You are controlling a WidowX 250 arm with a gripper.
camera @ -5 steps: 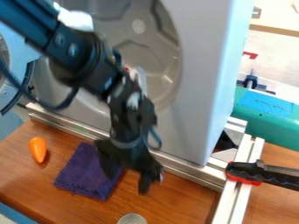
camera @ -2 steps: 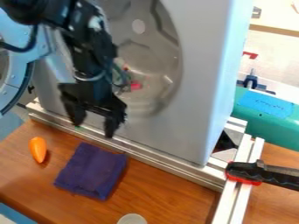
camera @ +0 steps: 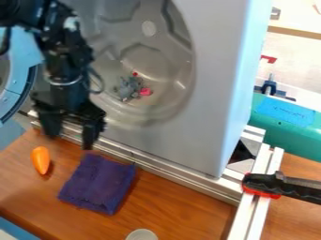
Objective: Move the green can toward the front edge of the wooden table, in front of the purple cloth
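Camera view: gray drum [camera: 164, 63] holds gray-and-pink toy [camera: 130, 88].

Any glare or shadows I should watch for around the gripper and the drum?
Camera view: small glints on the drum, not over the grey toy; bright reflections along the metal rail, near the dark gripper; soft shadow right of the orange vegetable.

- one gripper [camera: 70, 141]
- one purple cloth [camera: 98, 183]
- one orange carrot [camera: 41, 160]
- one small grey toy [camera: 129, 88]
- one grey machine [camera: 216, 70]
- one round door [camera: 11, 99]
- one round, pale thing, cut off [camera: 141, 235]
- at least three metal rails [camera: 172, 174]
- one black-and-red clamp [camera: 266, 184]
- one green tub [camera: 300, 141]
- one blue label [camera: 285, 112]
- one wooden table [camera: 179, 208]
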